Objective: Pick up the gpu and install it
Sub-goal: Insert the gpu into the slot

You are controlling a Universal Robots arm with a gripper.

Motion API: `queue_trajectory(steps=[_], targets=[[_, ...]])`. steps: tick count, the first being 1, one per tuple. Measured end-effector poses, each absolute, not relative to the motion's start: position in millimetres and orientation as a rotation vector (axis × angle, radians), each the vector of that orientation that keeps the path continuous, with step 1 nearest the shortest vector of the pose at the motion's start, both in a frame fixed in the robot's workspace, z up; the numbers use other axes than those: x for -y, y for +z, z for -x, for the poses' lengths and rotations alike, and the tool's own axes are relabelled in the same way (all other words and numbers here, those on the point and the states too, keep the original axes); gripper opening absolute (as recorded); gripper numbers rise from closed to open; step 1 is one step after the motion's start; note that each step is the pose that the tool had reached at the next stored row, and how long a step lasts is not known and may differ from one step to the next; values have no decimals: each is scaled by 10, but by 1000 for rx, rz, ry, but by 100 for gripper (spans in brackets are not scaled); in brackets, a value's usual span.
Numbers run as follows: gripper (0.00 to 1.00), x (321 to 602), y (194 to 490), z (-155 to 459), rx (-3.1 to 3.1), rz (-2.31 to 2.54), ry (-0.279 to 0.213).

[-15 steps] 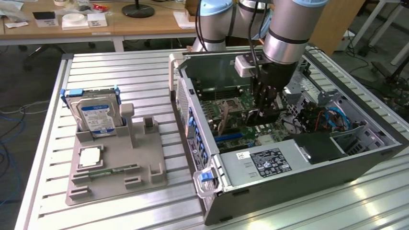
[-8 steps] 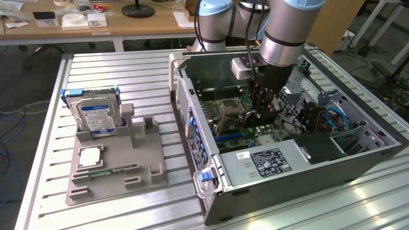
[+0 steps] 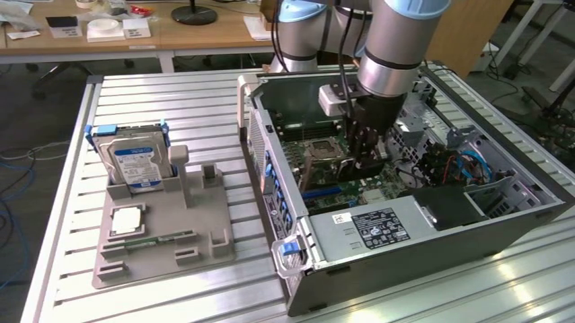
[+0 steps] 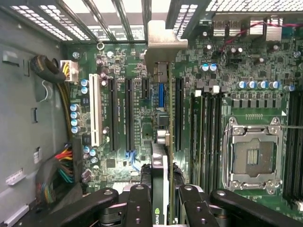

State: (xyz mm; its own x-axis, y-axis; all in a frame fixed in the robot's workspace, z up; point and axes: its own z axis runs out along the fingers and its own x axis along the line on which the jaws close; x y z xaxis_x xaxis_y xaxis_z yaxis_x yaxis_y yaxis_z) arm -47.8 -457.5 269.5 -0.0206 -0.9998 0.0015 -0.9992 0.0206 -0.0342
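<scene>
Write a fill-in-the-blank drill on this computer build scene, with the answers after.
1. Inside the computer case, the hand is shut on the ___.
2. The hard drive stands upright in the grey holder on the exterior view's ___.
3. The hard drive's label is blue and ___.
Answers: gpu; left; white.

NVIDIA brand mark readable on gpu (image 4: 159,198) black face.

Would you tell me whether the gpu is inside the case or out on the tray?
Inside: the gripper holds the gpu edge-on at the motherboard slots.
</scene>
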Motion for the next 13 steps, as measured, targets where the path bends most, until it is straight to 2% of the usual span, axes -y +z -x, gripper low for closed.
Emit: queue_trajectory(steps=[13], targets=[[27, 4575, 2683, 610, -2227, 2183, -40]])
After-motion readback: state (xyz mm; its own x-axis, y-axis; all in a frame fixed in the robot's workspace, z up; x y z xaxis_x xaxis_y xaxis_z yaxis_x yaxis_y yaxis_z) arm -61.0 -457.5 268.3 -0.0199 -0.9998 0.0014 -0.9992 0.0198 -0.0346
